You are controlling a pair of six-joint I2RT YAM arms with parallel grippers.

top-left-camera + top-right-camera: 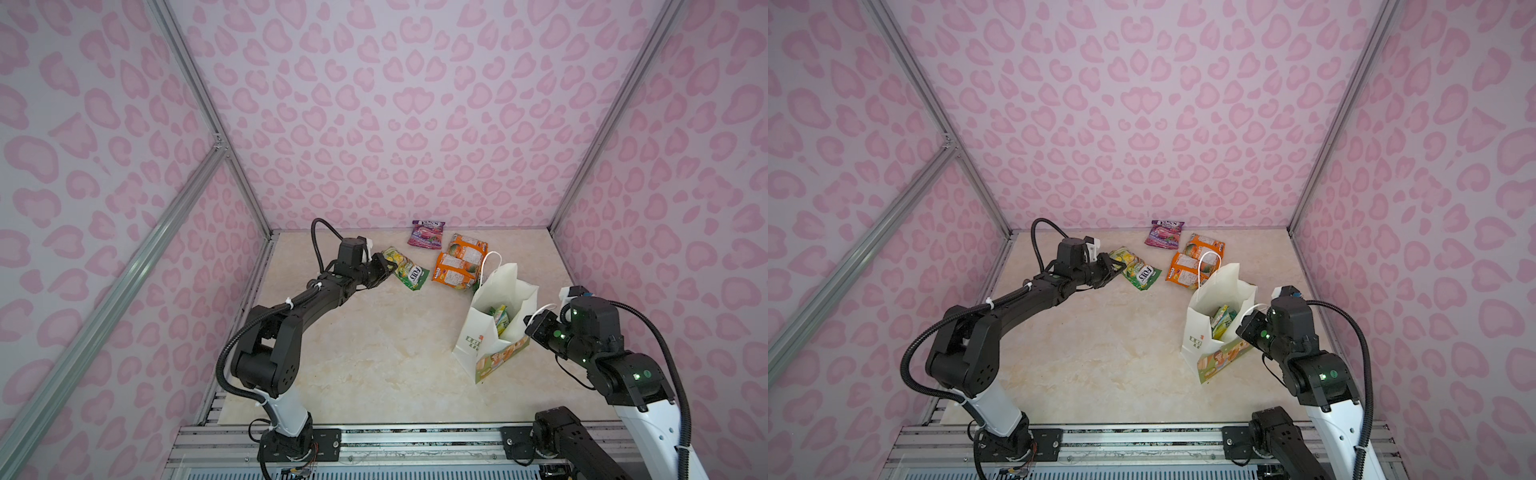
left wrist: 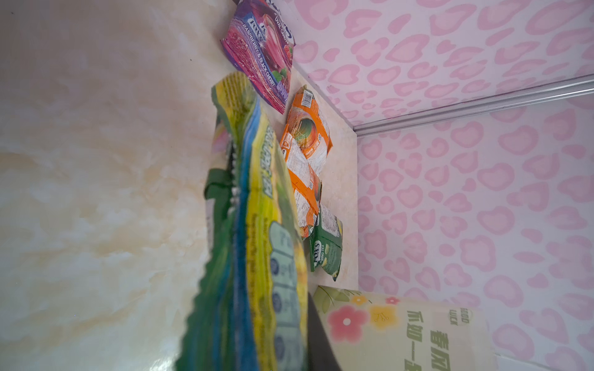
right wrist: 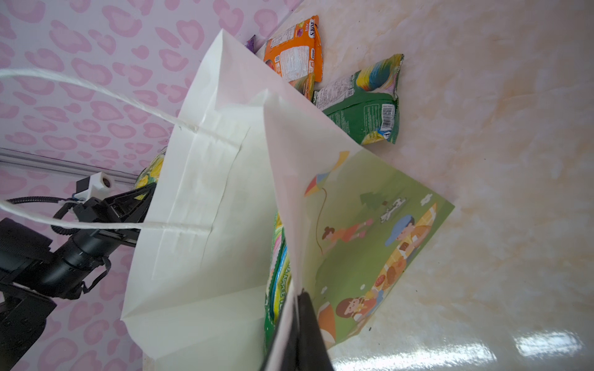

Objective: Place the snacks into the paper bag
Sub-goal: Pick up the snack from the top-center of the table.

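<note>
Two grips active | left gripper (image 1: 385, 266) clamped on one end of yellow-green packet (image 1: 409, 272), well apart from paper bag (image 1: 476, 328) | right gripper (image 1: 529, 323) pinched shut on bag rim, holding mouth open | risk: slick, end-held packet slips or sags, catches rim, tips bag

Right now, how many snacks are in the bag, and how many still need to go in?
Done: at least one yellow-green packet sits inside the paper bag. In hand: the left jaws pinch a yellow-green FOX'S packet, and the right jaws are shut on the bag's rim, holding it open. Left on the table: a purple packet, two orange packets and a dark green packet by the bag.
</note>
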